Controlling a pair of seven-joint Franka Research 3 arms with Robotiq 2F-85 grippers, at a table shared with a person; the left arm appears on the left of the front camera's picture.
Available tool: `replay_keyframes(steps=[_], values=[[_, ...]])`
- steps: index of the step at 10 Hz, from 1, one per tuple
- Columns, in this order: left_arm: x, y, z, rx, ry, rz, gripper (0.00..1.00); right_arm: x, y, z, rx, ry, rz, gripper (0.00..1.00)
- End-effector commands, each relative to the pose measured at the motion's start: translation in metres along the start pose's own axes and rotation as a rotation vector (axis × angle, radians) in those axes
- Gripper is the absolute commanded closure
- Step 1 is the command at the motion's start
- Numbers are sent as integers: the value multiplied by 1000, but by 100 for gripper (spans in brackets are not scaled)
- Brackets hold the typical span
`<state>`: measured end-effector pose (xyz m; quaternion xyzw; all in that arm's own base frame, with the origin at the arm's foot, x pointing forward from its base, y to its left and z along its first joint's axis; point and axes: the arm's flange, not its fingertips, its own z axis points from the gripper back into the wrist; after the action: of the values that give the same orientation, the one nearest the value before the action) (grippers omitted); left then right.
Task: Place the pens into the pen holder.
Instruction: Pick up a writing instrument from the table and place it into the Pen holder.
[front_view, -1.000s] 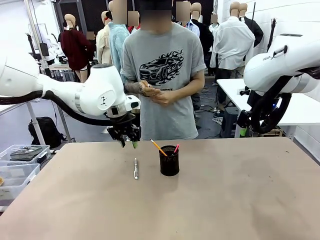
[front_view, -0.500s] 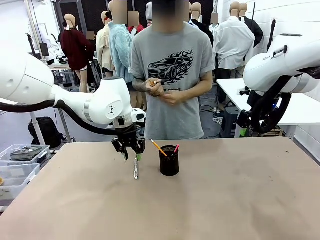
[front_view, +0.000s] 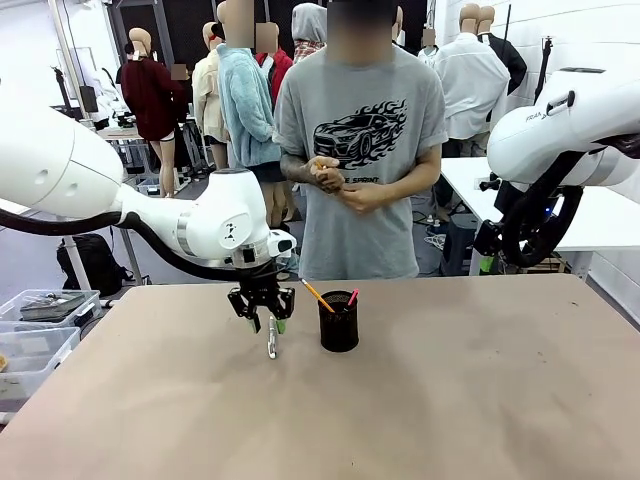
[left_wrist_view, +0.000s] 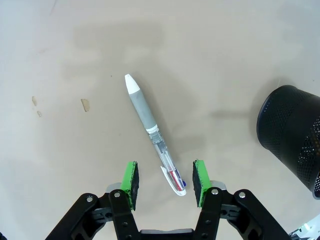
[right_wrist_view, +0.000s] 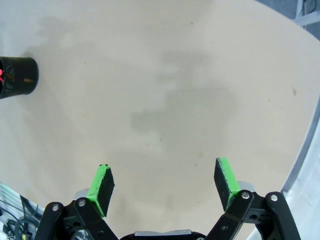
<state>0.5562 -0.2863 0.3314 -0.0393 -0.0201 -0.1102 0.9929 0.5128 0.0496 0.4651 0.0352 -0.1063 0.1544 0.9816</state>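
Observation:
A silver-white pen (front_view: 271, 346) (left_wrist_view: 150, 129) lies flat on the brown table, just left of the pen holder (front_view: 339, 322) (left_wrist_view: 292, 135), a black mesh cup. An orange-yellow pencil (front_view: 316, 295) and a pen with a pink end (front_view: 352, 297) lean inside the cup. My left gripper (front_view: 268, 322) (left_wrist_view: 164, 182) hangs open, pointing down, directly over the pen. In the left wrist view its green pads (left_wrist_view: 131, 184) stand on either side of the pen's clear end, apart from it. My right gripper (right_wrist_view: 165, 182) is open and holds nothing, high over bare table, with the pen holder (right_wrist_view: 17, 76) far off.
A person (front_view: 360, 150) stands at the far edge with both hands clasped at the chest. Clear plastic bins (front_view: 40, 325) sit off the table's left side. My right arm (front_view: 560, 140) is raised at the right. The table's near half and right side are open.
My left gripper has moved right and down, from left of the pen to directly over it. The person has shifted to the right. The right arm has stayed still.

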Motion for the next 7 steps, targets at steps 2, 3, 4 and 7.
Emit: replay_keyframes(steps=[2, 3, 4, 7], values=[[10, -4, -5, 21, 25, 39, 42, 0, -2, -1, -2, -9, 10, 0], [12, -3, -8, 31, 34, 44, 42, 0, -2, -1, -2, -9, 10, 0], [12, -2, -12, 35, 41, 48, 42, 0, -2, -1, -2, -9, 10, 0], [13, 1, -19, 45, 42, 61, 42, 0, -2, -1, -2, -9, 10, 0]])
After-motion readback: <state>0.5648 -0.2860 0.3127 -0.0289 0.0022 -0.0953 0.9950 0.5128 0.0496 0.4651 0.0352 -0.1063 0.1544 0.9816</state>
